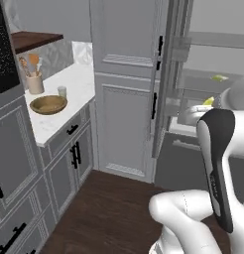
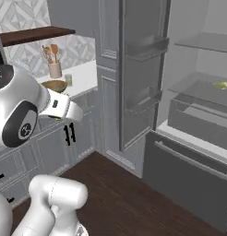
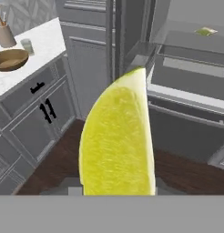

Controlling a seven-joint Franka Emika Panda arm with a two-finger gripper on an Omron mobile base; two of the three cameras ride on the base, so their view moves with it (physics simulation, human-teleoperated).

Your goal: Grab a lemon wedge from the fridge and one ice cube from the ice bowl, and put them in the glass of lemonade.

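- Hand view: the wedge (image 3: 117, 136) stood close before the lens, rind edge to the right and pulp facing the camera, its base at the spot where the fingertips rise. The fingers themselves were hidden behind it; I judged the gripper partly closed and clamped on the wedge, since nothing else could have held it there.
- The wedge was upright and clear of every surface, held in the air between fridge and counter. That suits a carry, not a pick or a release.
- In the left base view a sliver of yellow (image 1: 209, 101) showed beside the arm's forearm, near the fridge (image 1: 203, 124) interior; most likely the same wedge, though too small to confirm.
- The fridge door (image 2: 140, 69) stood open, its shelves bare apart from a small green-yellow item (image 2: 223, 85) on the lower glass shelf, just above the drawer. Its identity could not be told.
- On the counter (image 1: 69, 94) the bowl (image 1: 48, 104) sat near the front edge, with the glass (image 1: 62, 91) just behind it and apart from it. A beige cup of spoons (image 1: 34, 82) stood further back.
- Whether the bowl held ice could not be seen.
- Judgement: the fetch from the fridge appeared done; the wedge was well apart from the glass, so delivery and the ice cube remained outstanding.
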